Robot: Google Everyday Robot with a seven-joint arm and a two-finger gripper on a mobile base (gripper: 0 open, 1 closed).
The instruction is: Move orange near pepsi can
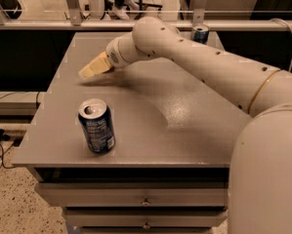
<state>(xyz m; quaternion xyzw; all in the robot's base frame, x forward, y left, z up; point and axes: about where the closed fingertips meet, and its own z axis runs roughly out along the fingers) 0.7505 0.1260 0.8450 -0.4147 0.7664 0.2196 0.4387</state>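
Dim, warm light from overhead. Broad soft sheen on the counter (184,130), centre-right. The gripper (93,68), over the counter's far-left part, casts a faint diffuse shadow beneath. The pepsi can (96,126) top glints. Background dark.

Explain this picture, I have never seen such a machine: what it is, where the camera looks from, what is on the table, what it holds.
The cream shape is a robot arm, reaching from the lower right across a grey table. Its tan tip is the claw, low over the table's far left part. The one picture looks down from the robot's side. A dark blue soda can stands upright near the front left; a second can stands at the back edge behind the arm. No orange is in sight; whether the claw holds anything cannot be told.
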